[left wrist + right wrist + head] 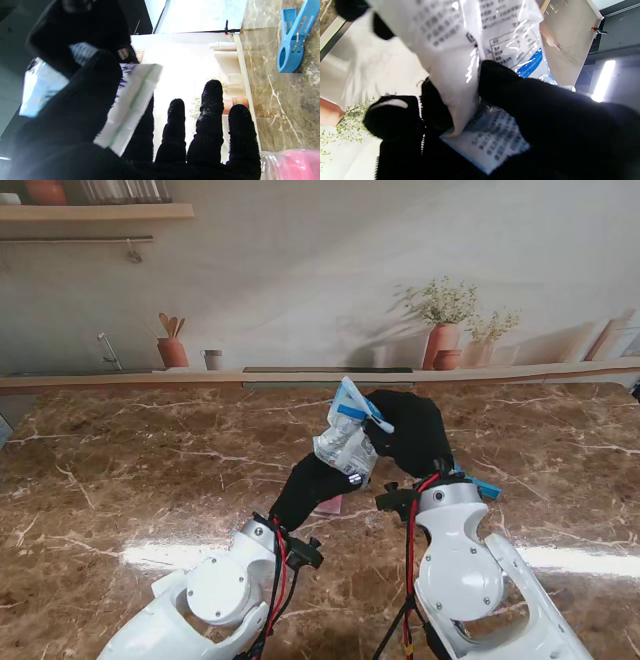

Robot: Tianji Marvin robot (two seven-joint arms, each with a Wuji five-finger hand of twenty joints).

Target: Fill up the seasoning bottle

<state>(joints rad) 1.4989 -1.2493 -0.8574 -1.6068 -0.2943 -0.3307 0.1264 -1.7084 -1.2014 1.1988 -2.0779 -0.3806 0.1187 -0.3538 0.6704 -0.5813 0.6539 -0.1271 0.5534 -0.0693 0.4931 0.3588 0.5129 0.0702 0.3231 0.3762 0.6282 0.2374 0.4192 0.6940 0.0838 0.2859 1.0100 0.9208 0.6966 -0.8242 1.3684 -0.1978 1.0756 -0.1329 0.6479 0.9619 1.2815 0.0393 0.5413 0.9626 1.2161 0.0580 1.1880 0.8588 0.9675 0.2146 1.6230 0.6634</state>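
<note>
Over marble table [120, 470], seasoning bag [348, 435] upright (both-handed).

seasoning bag [350, 438] between left hand [312, 488], right hand [408, 432] | table [120, 480] beneath

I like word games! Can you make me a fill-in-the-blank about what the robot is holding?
1. Both hands, the left hand and the right hand, wear gloves coloured ____.
2. Together they hold a white and blue ____ up off the table.
3. The clip lying on the table is coloured ____.
4. The bottle near the left hand has a ____ part.

Missing words: black; bag; blue; pink
</note>
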